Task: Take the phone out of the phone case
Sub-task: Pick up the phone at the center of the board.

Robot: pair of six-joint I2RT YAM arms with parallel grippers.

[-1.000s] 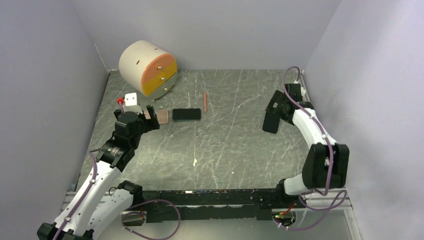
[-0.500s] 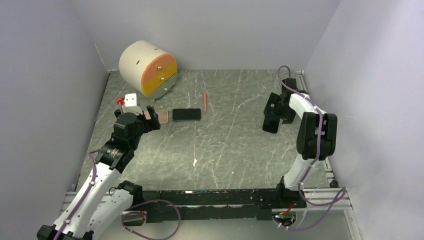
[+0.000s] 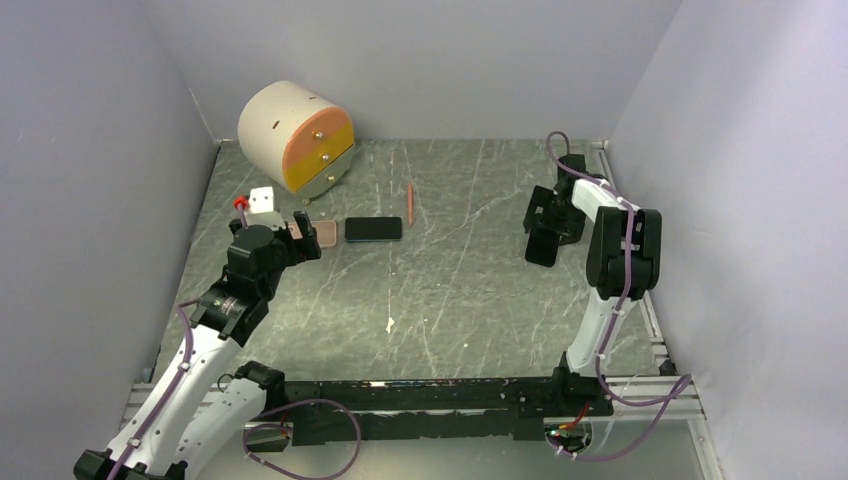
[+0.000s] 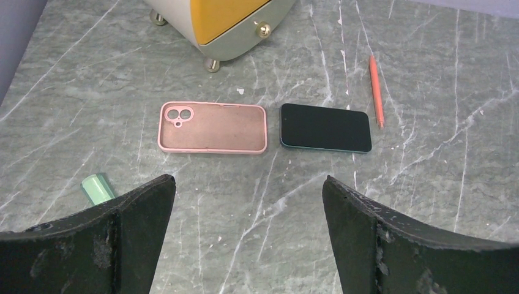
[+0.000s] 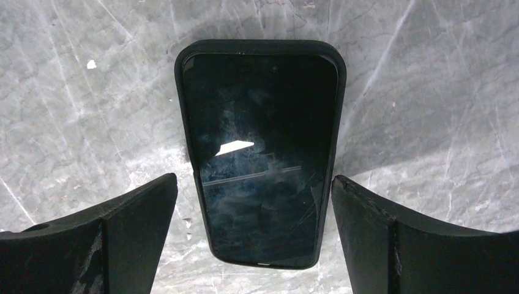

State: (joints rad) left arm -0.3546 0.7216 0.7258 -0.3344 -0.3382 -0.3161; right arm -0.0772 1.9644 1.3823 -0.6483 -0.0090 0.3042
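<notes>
A black phone in a black case (image 5: 260, 147) lies flat on the marble table; it also shows in the top view (image 3: 540, 250). My right gripper (image 5: 254, 211) is open just above it, one finger on each side of its near end, not touching; in the top view the right gripper (image 3: 543, 226) is at the right of the table. An empty pink case (image 4: 213, 127) lies beside a bare dark teal phone (image 4: 325, 127). My left gripper (image 4: 248, 202) is open and empty, short of them, and shows at the left in the top view (image 3: 302, 240).
A round cream and orange drawer cabinet (image 3: 295, 137) stands at the back left. A red pen (image 4: 376, 92) lies past the teal phone. A small green object (image 4: 98, 188) lies by my left finger. A white and red part (image 3: 258, 201) sits on my left gripper's wrist.
The right arm has come down, and the gripper has shifted slightly farther over the black phone. The left arm has not moved.
</notes>
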